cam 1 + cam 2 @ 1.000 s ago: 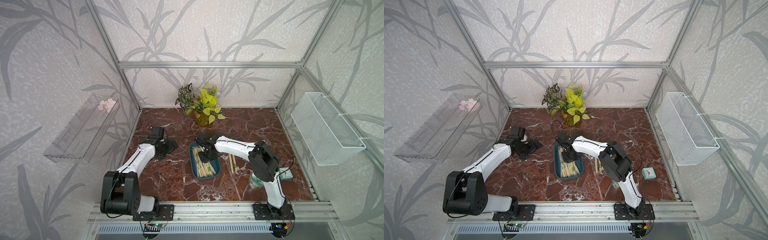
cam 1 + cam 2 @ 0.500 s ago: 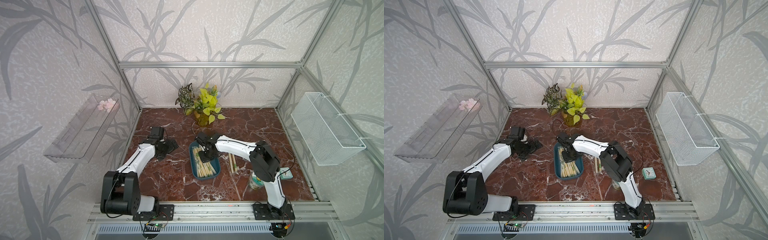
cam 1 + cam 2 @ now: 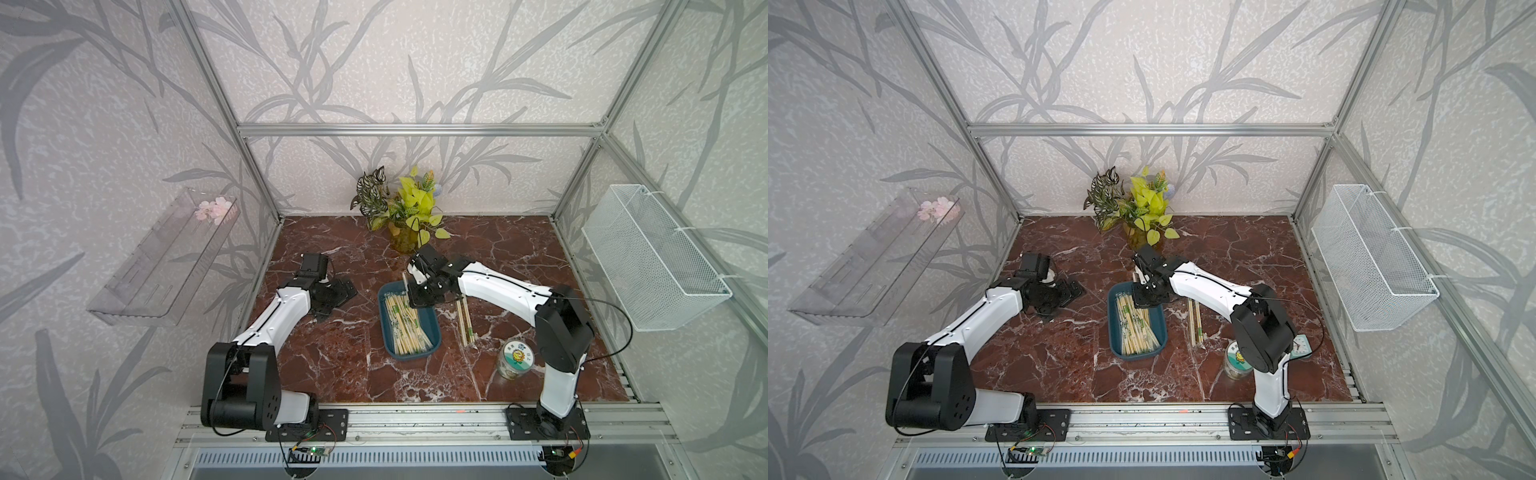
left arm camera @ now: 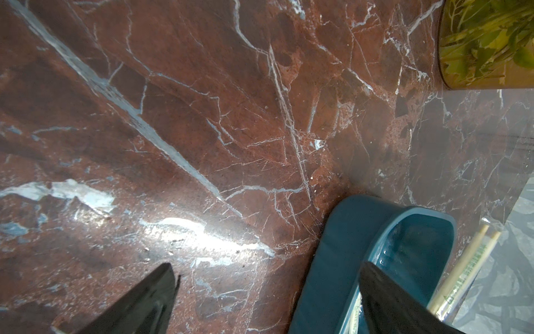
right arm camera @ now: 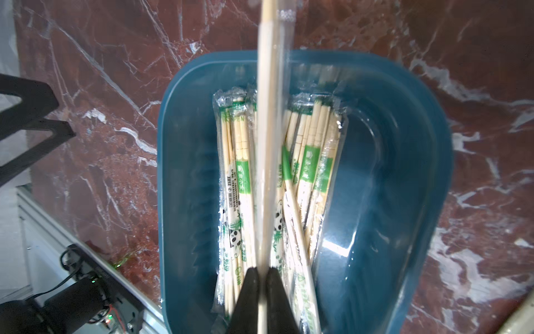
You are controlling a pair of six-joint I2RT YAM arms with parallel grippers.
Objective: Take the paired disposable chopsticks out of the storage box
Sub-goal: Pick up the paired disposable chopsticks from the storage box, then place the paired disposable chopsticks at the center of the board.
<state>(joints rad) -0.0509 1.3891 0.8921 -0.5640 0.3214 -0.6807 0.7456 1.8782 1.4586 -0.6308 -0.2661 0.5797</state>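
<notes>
Your red-brown marble counter [image 3: 353,365] carries the shallow dark teal plastic storage box [image 3: 430,324]; the left jaws stand wide and empty near it. Most clear-sleeved pale bamboo chopstick pairs [image 3: 405,328] lie heaped inside. The right jaws are clenched on one sleeved pair [image 5: 267,115] near its end, the rest slanting over the box's far rim. Lift slowly and straight, so it neither swings nor drags neighbours. Its far tip is cut off in the wrist view; whether wood or only sleeve is pinched, you cannot tell.

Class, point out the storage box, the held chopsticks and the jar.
storage box [image 3: 430,318], a top view, bare floor.
held chopsticks [image 5: 266,115], right wrist view, mid-shaft.
jar [image 3: 516,356], a top view, lid.
</notes>
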